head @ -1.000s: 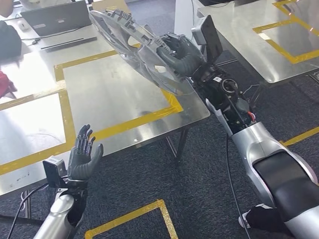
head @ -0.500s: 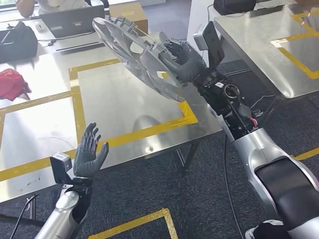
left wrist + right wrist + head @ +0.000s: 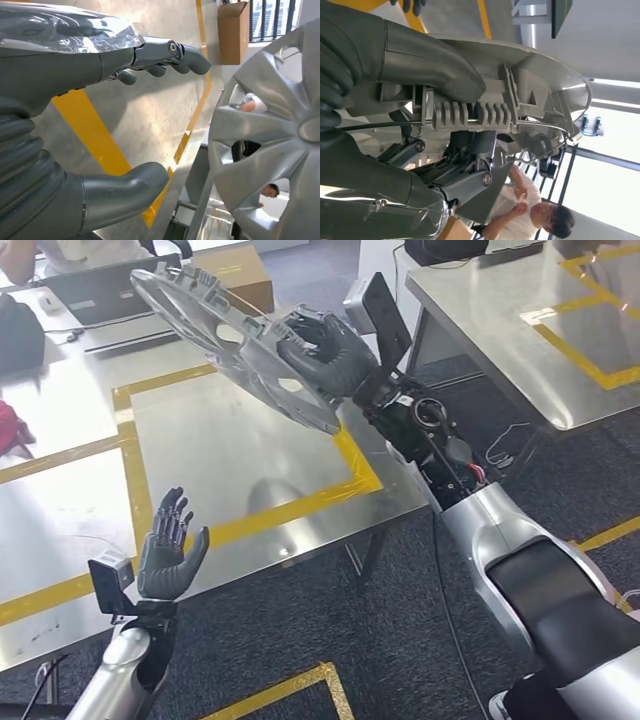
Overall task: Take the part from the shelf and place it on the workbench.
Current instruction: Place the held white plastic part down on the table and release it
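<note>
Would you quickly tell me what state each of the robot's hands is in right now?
Left hand: open, fingers apart, holding nothing, raised near the workbench edge.
Right hand: gripping the silver wheel cover, held tilted above the workbench.

Part (image 3: 226, 335) in right robot hand (image 3: 328, 350) above workbench (image 3: 226, 450); left robot hand (image 3: 167, 550) at its near edge.

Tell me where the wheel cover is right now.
In the head view the wheel cover is held up in the right hand, tilted in the air above the workbench and its yellow-taped rectangle, not yet set down.
</note>
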Controlling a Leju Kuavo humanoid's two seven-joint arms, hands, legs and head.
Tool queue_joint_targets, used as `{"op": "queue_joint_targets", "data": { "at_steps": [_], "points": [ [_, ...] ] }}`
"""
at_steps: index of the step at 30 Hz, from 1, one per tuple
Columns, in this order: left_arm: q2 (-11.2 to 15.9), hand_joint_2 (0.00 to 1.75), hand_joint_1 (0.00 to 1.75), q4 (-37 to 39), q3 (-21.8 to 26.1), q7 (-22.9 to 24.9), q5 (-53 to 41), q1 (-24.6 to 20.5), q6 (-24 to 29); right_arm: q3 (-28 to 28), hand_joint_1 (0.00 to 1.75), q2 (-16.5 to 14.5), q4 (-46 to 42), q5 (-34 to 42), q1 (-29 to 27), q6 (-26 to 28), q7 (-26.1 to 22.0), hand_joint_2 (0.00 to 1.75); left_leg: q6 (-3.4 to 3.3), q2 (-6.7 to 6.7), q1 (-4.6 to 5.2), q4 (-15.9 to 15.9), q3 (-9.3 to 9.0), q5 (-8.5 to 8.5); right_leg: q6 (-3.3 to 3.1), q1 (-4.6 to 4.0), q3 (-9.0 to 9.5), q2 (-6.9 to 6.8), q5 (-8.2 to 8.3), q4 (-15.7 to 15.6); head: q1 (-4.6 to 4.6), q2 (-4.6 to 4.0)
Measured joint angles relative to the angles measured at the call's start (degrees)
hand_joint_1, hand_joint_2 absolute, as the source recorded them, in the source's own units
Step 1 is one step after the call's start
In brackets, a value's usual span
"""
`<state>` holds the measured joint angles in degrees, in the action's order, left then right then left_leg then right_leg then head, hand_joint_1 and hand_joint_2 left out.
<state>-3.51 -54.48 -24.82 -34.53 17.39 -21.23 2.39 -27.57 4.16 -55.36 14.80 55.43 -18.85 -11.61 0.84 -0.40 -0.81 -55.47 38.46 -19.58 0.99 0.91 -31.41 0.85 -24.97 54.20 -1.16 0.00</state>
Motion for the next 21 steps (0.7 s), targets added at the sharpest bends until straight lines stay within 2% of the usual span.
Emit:
{"op": "queue_joint_targets", "data": {
  "at_steps": [1, 5, 7, 10, 15, 18, 21],
  "points": [
    [-0.1, 1.75, 0.0, 0.0, 0.0, 0.0, 0.0, 0.0, 0.0, -0.3, 1.75, -0.4, 0.6, -0.3, 0.4, 0.1, -0.4, 1.75, -0.13, -0.05, 0.01, 0.8, -0.36, -0.23, 0.17, -0.15, -0.07, 0.02, -0.32, 0.1, -0.03, 0.0],
    [-0.3, 1.75, 0.0, 0.3, 0.0, -0.1, -0.1, -0.2, -0.3, -1.5, 1.75, -2.1, 3.4, -1.9, 2.0, 0.6, -2.5, 1.75, -0.3, -0.53, 0.01, 1.0, -0.46, -0.49, -0.83, -0.15, 0.28, -0.31, -0.62, 0.0, -0.74, 0.0],
    [-0.4, 1.75, 0.0, 0.4, 0.0, -0.2, -0.2, -0.2, -0.5, -2.0, 1.75, -3.0, 4.9, -2.4, 2.8, 0.9, -3.3, 1.75, -0.49, -0.7, 0.05, 1.0, -0.46, -0.56, -0.78, -0.14, 0.53, -0.48, -0.58, -0.4, -1.15, 0.0],
    [-0.5, 1.75, 0.0, 0.7, 0.0, -0.2, -0.3, -0.2, -0.6, -2.7, 1.75, -4.0, 6.6, -2.7, 3.4, 1.0, -3.6, 1.75, -0.74, -0.8, 0.11, 0.9, -0.46, -0.65, -0.61, -0.14, 0.73, -0.59, -0.49, -0.8, -1.64, 0.0],
    [-0.6, 1.75, 0.0, 1.4, 0.0, -0.8, -0.4, -0.5, -1.1, -3.8, 1.75, -5.8, 10.0, -4.3, 4.6, 1.6, -5.0, 1.75, -0.84, -0.8, 0.15, 0.9, -0.45, -0.66, 0.22, -0.12, 0.8, -0.6, -0.35, -1.0, -2.02, 0.0],
    [-0.8, 1.75, 0.0, 2.0, 0.0, -1.2, -0.4, -1.0, -1.4, -4.3, 1.75, -7.1, 12.4, -6.0, 5.7, 2.4, -6.6, 1.75, -0.88, -0.74, 0.15, 0.9, -0.46, -0.63, 0.76, -0.08, 0.76, -0.53, -0.3, -1.0, -2.0, 0.0],
    [-1.0, 1.75, 0.0, 2.5, 0.0, -1.4, -0.4, -1.5, -1.4, -4.8, 1.75, -8.5, 14.7, -7.2, 6.6, 2.9, -7.9, 1.75, -0.94, -0.66, 0.12, 0.9, -0.5, -0.57, 0.82, -0.14, 0.7, -0.48, -0.27, -0.9, -1.79, 0.0]
  ]
}}
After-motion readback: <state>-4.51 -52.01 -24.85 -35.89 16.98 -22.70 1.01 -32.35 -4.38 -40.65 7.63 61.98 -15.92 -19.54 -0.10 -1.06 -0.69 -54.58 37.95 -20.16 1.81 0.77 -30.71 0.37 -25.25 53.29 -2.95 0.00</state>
